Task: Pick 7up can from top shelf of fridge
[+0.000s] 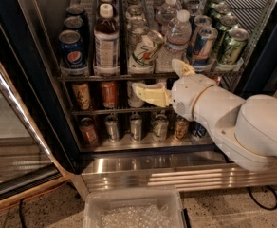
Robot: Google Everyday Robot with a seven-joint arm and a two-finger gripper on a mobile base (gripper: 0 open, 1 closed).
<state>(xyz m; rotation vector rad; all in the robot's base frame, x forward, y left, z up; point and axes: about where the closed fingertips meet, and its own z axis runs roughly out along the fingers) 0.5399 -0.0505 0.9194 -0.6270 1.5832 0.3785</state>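
Note:
The 7up can (144, 51), white with a green "7", stands tilted to the right at the front of the top shelf (110, 76) of the fridge (143, 163), in the third lane from the left. My gripper (166, 80) is just below and to the right of the can, in front of the shelf rail. It is open and empty. One cream finger (150, 94) points left under the can, and the other (182, 66) points up beside the water bottle. Neither touches the can.
On the top shelf are Pepsi cans (72, 51) at the left, a dark bottle (106, 42), a water bottle (177, 34), a blue can (202, 44) and green cans (233, 45). Small cans fill the lower shelves (110, 95). The open glass door (15, 127) is at the left. A clear bin (133, 210) lies on the floor.

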